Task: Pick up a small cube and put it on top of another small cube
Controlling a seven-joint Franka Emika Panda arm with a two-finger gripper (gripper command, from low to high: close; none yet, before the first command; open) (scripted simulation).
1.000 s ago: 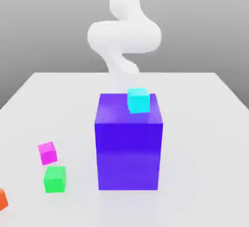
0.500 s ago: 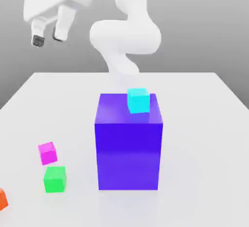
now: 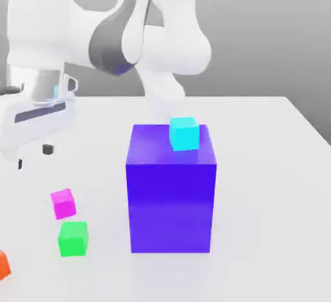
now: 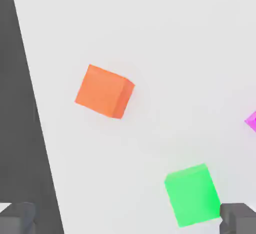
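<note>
Magenta cube, lower than claw (apart)

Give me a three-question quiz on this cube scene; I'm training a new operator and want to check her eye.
1. Which object carries the small glossy cyan cube?
2. True or false: the white two-finger gripper is closed on the small glossy magenta-pink cube.
3. Fill in the blank: in the exterior view, the small cube nearest the magenta-pink one is ____.

Key:
1. The big blue-violet block; the cyan cube rests on its top.
2. False; the gripper is open above the table, and the magenta-pink cube sits on the tabletop.
3. Green.
</note>
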